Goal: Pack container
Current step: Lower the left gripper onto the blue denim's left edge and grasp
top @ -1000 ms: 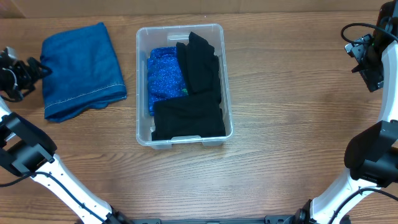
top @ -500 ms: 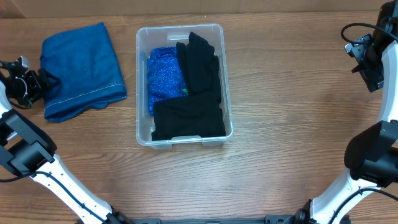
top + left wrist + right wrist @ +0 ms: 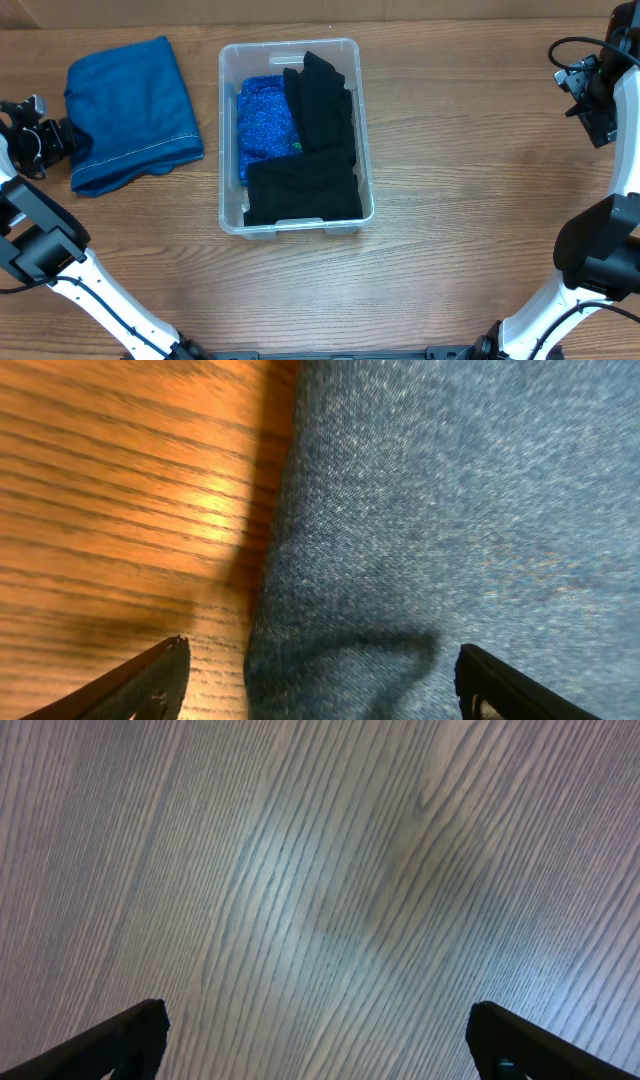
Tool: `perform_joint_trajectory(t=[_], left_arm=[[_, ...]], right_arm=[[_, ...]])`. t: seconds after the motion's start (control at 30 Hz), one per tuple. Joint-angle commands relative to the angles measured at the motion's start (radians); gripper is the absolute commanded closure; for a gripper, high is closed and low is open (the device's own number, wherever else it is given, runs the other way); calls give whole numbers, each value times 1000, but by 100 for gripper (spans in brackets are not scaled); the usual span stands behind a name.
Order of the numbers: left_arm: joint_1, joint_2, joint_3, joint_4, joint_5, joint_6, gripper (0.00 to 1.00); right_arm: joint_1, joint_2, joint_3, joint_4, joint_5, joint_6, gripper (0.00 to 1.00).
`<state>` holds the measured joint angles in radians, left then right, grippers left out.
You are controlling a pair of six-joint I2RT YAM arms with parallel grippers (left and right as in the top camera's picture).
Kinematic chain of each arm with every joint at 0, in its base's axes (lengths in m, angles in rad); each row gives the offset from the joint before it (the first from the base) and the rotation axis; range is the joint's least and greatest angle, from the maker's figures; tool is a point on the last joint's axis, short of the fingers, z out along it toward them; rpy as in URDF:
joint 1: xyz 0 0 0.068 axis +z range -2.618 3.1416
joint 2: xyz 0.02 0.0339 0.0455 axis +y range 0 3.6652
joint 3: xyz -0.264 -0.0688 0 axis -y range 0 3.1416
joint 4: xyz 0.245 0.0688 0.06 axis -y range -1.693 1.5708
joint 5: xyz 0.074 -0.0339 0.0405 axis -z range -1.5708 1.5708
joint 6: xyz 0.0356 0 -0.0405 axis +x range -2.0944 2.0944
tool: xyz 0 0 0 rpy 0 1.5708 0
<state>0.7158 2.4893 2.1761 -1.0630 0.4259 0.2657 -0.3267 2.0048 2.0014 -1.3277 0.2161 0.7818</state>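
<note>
A: Although the container (image 3: 232, 200) sits near the middle of the overhead view, already holding black garments (image 3: 315, 150) and a glittery blue piece (image 3: 265, 125), a folded blue cloth (image 3: 130, 110) lies on the counter (image 3: 480, 150) to its left. Which arm is nearer to that?

B: The left. The left jaws stand wide at the cloth's left edge, at the far left of the frame. The wrist view shows one tip over bare wood and the other over the cloth. The container lies to the right of them, just beyond the cloth, with its long axis running top to bottom of the frame.

A: And the right jaws?

B: Wide too, over bare counter at the upper right, well apart from everything.

A: Any writing?

B: None readable. The contents cover the container's floor, so no label shows.
</note>
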Motion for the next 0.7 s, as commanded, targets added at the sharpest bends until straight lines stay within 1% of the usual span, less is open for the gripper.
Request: perform_joint_trajectory(t=[0.0, 0.23, 0.37, 0.67], left_arm=[[4, -7, -41, 30, 17, 49, 14], [4, -7, -72, 100, 118, 48, 14], [3, -6, -75, 136, 164, 10, 14], [-6, 35, -80, 167, 203, -20, 14]], right_arm=[[-1, 0, 1, 3, 8, 4, 0], [-1, 0, 1, 3, 8, 4, 0], [-1, 0, 1, 3, 8, 4, 0], [-1, 0, 1, 3, 8, 4, 0]])
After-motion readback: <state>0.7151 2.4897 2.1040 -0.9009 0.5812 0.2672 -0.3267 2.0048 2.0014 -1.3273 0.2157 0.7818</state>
